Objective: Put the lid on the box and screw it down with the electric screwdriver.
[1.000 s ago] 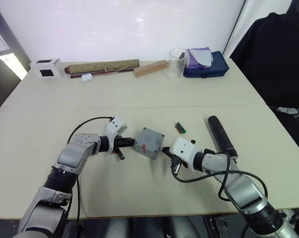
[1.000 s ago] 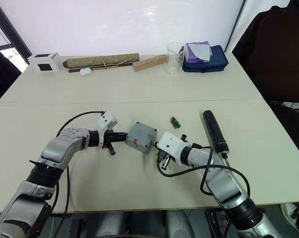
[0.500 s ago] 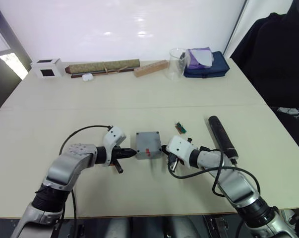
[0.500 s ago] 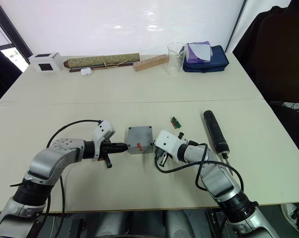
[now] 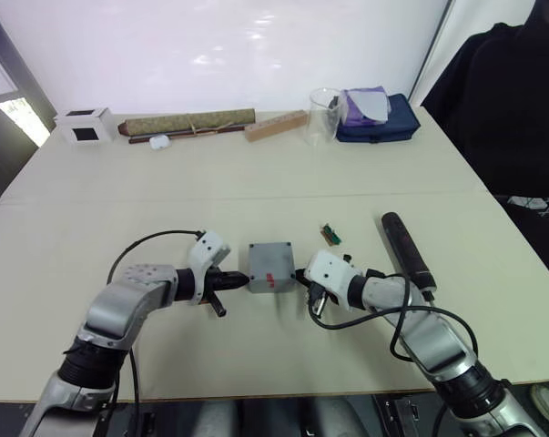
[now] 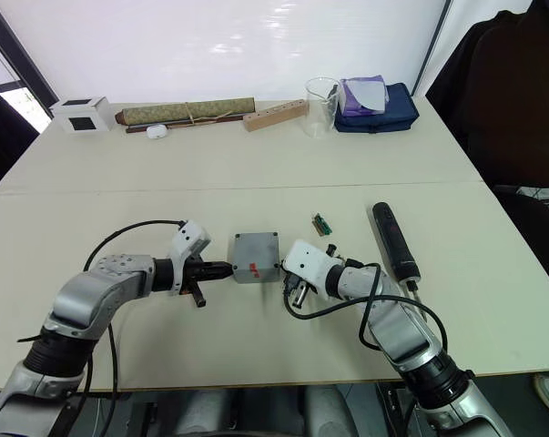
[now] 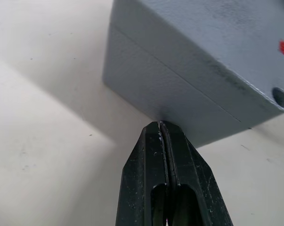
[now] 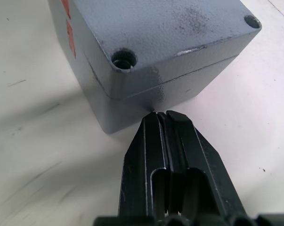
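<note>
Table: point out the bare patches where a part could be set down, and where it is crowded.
Free: the wide table band between the far row, from white cube to blue pouch, and the box. Crowded: around the box, between both grippers, with the electric screwdriver close by.

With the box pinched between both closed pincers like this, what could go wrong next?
1. Both shut pincers, left pincer and right pincer, touch the box only with narrow tips at opposite sides, so it could pivot or slide.
2. The lid looks seated, but its screw holes appear unfastened; a nudge might shift it.
3. The electric screwdriver lies unheld.
</note>
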Robot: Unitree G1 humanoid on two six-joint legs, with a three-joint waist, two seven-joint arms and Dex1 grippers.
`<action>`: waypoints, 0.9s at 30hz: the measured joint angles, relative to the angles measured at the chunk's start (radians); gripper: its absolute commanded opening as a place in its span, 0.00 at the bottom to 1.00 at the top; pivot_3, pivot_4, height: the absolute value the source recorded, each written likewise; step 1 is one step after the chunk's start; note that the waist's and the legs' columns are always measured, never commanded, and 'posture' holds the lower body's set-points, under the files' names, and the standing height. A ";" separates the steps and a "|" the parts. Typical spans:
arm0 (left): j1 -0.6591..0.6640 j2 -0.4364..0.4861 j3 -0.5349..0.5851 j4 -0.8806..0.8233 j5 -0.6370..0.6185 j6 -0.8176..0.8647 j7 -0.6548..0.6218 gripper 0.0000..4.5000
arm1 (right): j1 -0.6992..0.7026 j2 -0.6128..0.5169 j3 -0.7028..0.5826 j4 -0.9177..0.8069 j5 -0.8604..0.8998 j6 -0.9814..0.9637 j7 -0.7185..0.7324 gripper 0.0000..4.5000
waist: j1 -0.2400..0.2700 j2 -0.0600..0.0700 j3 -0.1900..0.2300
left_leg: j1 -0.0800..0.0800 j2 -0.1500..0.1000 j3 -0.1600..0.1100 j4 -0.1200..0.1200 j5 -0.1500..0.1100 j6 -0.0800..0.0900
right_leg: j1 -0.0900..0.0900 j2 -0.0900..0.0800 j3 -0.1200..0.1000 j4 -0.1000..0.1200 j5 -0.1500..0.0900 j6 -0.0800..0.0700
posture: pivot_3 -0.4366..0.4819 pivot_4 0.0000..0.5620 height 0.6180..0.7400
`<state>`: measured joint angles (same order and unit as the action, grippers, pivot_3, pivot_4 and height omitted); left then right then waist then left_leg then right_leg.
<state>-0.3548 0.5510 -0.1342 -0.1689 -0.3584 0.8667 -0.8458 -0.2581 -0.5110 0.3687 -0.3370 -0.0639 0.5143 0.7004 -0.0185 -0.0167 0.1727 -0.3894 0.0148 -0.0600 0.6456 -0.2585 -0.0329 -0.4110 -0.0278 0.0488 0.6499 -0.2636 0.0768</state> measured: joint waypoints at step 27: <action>-0.192 0.178 0.011 -0.094 -0.173 -0.131 -0.316 0.00 | 0.282 -0.011 -0.518 -0.366 0.382 0.263 -0.030 0.15 | -0.001 0.000 0.007 | -0.001 0.000 0.000 -0.001 0.000 0.000 | 0.000 0.000 0.001 -0.001 -0.001 -0.001 | 0.48 0.27 1.00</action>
<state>-0.5469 0.7290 -0.1237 -0.2633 -0.5316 0.7357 -1.1613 0.0238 -0.5223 -0.1493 -0.7034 0.3177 0.7772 0.6702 -0.0197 -0.0166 0.1793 -0.3906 0.0146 -0.0595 0.6448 -0.2586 -0.0331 -0.4113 -0.0276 0.0495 0.6484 -0.2644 0.0763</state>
